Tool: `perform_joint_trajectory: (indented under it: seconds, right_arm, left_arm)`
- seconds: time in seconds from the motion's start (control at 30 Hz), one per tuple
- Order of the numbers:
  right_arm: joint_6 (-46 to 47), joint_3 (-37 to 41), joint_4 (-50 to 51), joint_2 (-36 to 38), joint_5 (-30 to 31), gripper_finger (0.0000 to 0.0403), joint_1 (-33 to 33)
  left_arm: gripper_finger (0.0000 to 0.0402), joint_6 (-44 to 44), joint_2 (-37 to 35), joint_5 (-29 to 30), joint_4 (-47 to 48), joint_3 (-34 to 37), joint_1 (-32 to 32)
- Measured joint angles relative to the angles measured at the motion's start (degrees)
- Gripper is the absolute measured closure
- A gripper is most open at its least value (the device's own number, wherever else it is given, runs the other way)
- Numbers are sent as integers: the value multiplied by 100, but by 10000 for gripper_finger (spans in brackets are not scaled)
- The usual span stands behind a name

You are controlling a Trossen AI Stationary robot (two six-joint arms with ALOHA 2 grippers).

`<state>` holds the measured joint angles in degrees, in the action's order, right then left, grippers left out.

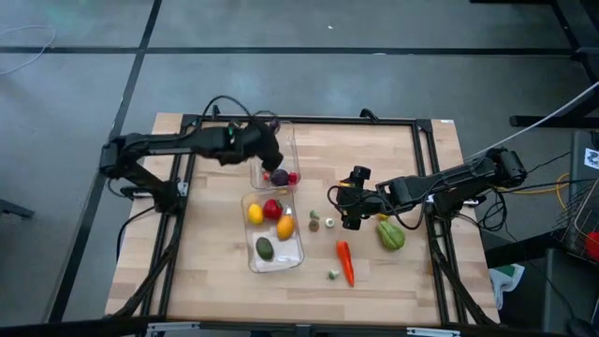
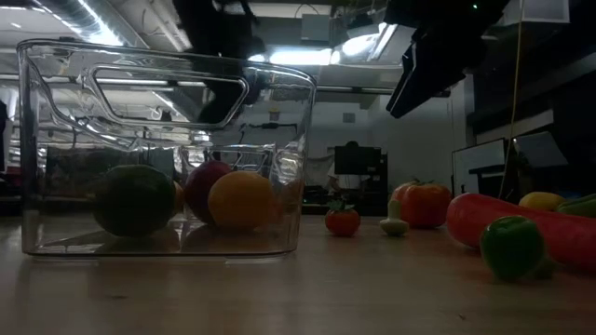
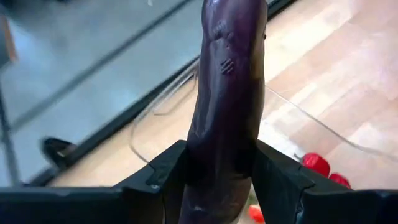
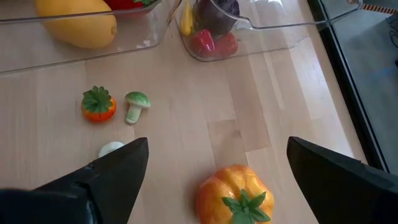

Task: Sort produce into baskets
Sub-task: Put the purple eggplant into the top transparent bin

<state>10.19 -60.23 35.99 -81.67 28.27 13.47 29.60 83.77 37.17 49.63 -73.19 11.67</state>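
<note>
So the table is holding two clear baskets end to end. The far basket is the one the left arm is working over, and the near basket is already carrying a lemon, a red piece, an orange one and a green avocado.

The left gripper is hanging right over the far basket with its jaws clamped partway in on the purple aubergine. In the left wrist view the aubergine is sticking straight out from between the fingers, its long axis running along the gripper's own line and the free end pointing up the picture, away from a few tiny red pieces. Looks to me like the drop just needs the jaws letting go, since the thing is already sitting above the bin.

The right gripper is hovering out on the open wood, jaws spread wide and holding nothing. An orange pepper is lying directly between them, stem end facing the camera, so that arm is clearly the nearer one. A small tomato and mushroom are sitting off to one side.
</note>
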Motion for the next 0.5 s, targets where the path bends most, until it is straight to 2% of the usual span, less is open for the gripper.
perform_joint_trajectory:
  seconds: [0.3,0.5]
  right_arm:
    - [1,-2,-15,-2,-2,24,0]
    - [-1,-2,-15,-2,-7,24,0]
  left_arm:
    - [246,333,870,-1601,-426,0,897]
    - [246,230,1473,-2161,-575,0,1042]
